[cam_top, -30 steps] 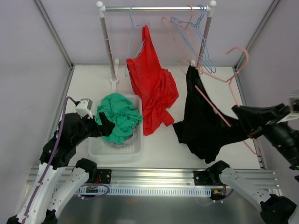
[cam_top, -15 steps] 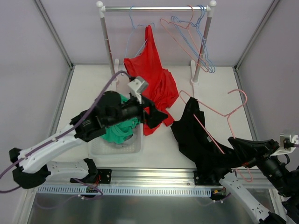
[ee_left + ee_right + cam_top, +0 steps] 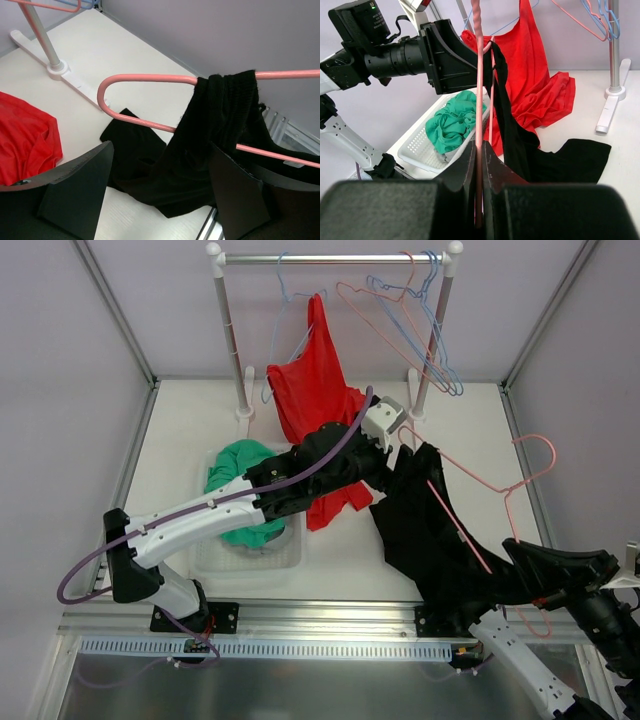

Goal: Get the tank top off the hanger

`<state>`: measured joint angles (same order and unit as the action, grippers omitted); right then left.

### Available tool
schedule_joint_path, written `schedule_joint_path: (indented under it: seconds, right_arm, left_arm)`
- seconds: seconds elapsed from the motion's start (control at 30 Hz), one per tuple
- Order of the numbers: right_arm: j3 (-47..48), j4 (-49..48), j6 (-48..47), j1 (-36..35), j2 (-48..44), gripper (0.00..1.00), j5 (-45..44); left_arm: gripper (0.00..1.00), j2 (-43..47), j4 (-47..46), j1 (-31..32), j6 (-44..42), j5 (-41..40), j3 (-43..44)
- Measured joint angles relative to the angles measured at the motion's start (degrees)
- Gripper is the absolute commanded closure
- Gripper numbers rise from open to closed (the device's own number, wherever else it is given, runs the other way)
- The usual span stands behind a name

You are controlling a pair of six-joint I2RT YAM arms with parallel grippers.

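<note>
**Left arm crosses to the black top**

The left gripper (image 3: 160,175) leaves the white basket (image 3: 250,565) and now straddles the black tank top (image 3: 430,540) strap on the pink hanger (image 3: 455,525), jaws slightly narrower. The right gripper (image 3: 479,150) sinks toward the near edge, dragging hanger and top lower.

The left claw (image 3: 160,152) has its two black fingers (image 3: 75,190) standing wide apart at the bottom of the view. Beyond them a black tank top (image 3: 220,125) drapes over a raised pink hanger (image 3: 145,79), its lower end lying on the white table (image 3: 130,47). A red garment (image 3: 25,137) lies at the left, near the rack's white foot (image 3: 55,70).
</note>
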<state>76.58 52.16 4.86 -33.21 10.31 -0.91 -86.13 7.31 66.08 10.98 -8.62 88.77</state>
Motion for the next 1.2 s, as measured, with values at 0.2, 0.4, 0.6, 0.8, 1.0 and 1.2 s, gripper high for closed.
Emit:
schedule_joint_path:
  seconds: [0.2, 0.4, 0.6, 0.8, 1.0, 1.2]
  right_arm:
    - [0.6, 0.0, 0.0, 0.0, 0.0, 1.0, 0.1]
    - [0.6, 0.2, 0.0, 0.0, 0.0, 1.0, 0.1]
    - [0.6, 0.2, 0.0, 0.0, 0.1, 1.0, 1.0]
    - [0.2, 0.3, -0.4, 0.0, 0.3, 1.0, 1.3]
    - [-0.7, 1.0, -2.3, 0.0, 2.5, 1.0, 7.9]
    - [-0.8, 1.0, -4.4, 0.0, 3.8, 1.0, 18.0]
  left_arm:
    - [0.5, -2.0, -2.8, 0.3, -0.3, -0.5, 1.2]
    - [0.71, -2.6, -5.0, 0.3, -0.7, -0.3, 1.2]
    - [1.0, -2.3, -8.9, 0.7, -1.4, 1.3, -0.8]
    - [1.0, -1.1, -10.2, 1.3, -1.1, -2.1, -3.4]
    - [1.0, 5.4, -10.5, 1.8, 2.8, -20.5, -9.4]
    - [1.0, 10.9, -10.2, 1.8, 4.7, -35.9, -11.0]
